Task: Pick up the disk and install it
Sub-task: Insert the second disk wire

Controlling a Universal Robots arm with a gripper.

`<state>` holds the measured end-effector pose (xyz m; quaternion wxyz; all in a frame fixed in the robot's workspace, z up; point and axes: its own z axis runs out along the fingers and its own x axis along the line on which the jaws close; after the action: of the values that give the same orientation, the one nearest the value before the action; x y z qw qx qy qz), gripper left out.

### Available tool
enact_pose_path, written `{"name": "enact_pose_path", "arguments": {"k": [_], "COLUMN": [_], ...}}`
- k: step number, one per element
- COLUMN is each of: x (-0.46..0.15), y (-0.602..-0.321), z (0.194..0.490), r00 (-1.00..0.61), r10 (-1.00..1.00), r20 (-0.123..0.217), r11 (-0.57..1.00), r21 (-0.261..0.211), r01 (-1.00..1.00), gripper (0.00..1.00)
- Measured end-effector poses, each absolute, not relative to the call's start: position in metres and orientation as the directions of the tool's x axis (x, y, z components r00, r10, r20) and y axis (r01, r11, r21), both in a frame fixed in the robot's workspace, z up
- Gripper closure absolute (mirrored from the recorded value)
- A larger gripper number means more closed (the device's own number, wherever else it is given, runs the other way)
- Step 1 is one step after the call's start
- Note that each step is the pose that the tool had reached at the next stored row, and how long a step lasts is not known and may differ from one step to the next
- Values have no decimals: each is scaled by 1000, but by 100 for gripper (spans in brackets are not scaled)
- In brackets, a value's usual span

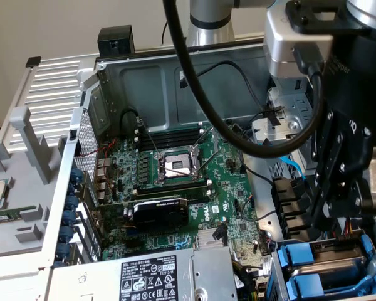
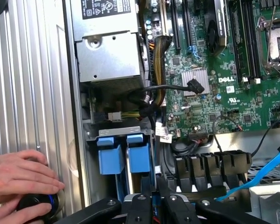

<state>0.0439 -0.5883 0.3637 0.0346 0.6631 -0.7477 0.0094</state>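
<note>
A: Room around the drive bay point(image 1: 329, 266)?
B: Tight. Steel bay walls either side, black cable guides point(image 2: 212, 165) just beside it toward the motherboard point(image 1: 175, 188).
A: Arm pose?
B: Claw point(image 2: 154, 205) hangs directly over the bay, fingers nearly pressed together; cannot tell if they pinch anything. The disk point(image 2: 111, 156) sits in the bay beside a second blue carrier point(image 2: 140, 156).
A: Writing?
B: "DELL" on the motherboard. A person's hand point(image 2: 18, 175) rests at the chassis edge.
</note>
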Motion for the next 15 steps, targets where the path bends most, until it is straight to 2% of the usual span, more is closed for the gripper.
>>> {"name": "enact_pose_path", "arguments": {"k": [5,15], "x": [44,45], "y": [-590,-597], "z": [363,361], "r00": [-117,-106], "r10": [-992,-994], "r20": [47,39], "r11": [119,108], "r21": [34,34], "r01": [-992,-994], "gripper": [84,84]}}
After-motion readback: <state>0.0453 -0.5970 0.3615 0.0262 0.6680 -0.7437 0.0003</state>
